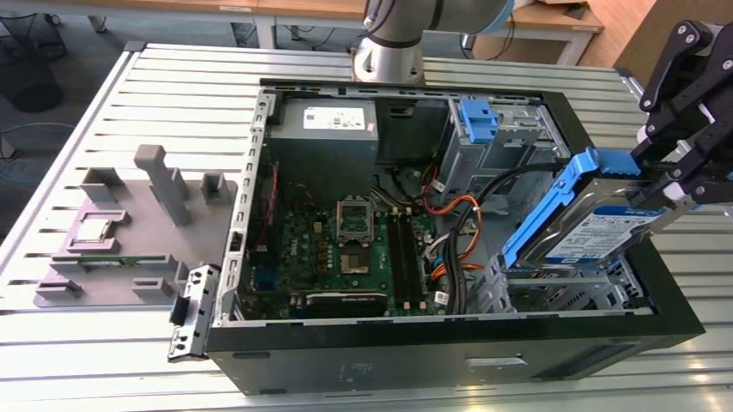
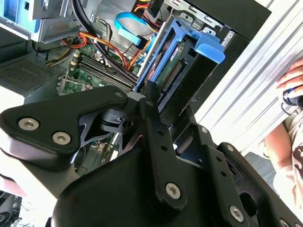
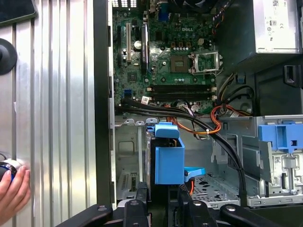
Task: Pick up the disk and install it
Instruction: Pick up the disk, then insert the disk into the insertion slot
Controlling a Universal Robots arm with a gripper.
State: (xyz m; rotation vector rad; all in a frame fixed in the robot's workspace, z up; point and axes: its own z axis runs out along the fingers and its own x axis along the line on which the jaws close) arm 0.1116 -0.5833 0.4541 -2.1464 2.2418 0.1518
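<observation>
You have the disk (image 1: 590, 227) off the table, with the gripper (image 1: 667, 182) clamped on its upper end, so the pickup is done and seating it is what remains. It hangs over the drive bay (image 1: 572, 296) in the computer case (image 1: 458, 348), on the exterior view's right. Its long axis slopes, low end nearest the bay, label facing up.

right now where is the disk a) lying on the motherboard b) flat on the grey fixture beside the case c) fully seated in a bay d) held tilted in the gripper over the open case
d: the gripper is shut on the disk, which hangs tilted over the drive cage.
</observation>
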